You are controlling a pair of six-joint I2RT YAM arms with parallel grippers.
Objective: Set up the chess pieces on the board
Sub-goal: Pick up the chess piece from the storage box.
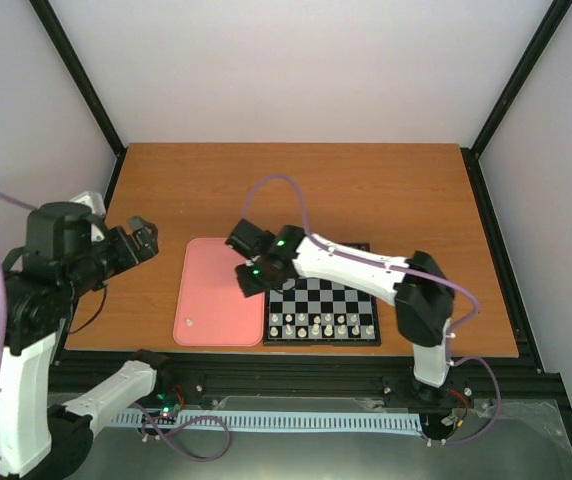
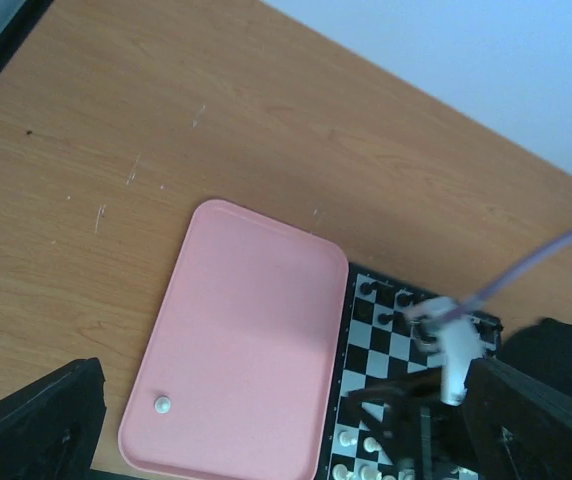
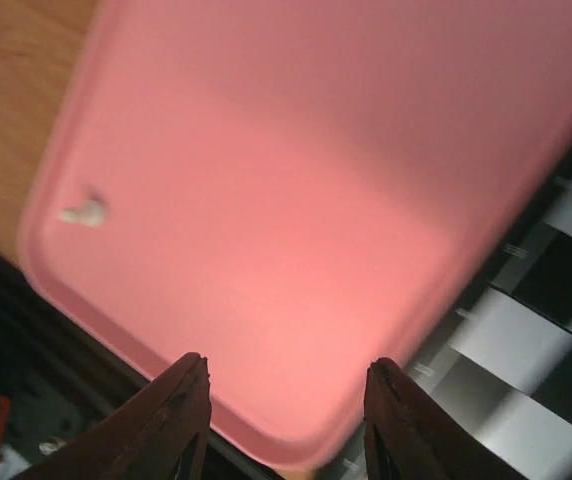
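Observation:
The board (image 1: 338, 296) lies right of a pink tray (image 1: 216, 270). Cream-white chess pieces (image 1: 321, 322) fill its two near rows. A few black pieces (image 2: 371, 288) show at its far left corner; my right arm hides the rest of that edge. One white piece (image 1: 190, 322) lies alone in the tray's near left corner, also seen as the small white piece (image 3: 86, 211). My right gripper (image 3: 288, 395) hangs open and empty over the tray's right side, beside the board's edge (image 3: 556, 300). My left gripper (image 2: 281, 370) is open, held high left of the tray (image 2: 246, 330).
The orange-brown wooden table (image 1: 386, 190) stretches behind the tray and board. Black frame rails (image 1: 506, 260) run along its right and left sides. My right arm (image 1: 356, 265) lies across the board's far half.

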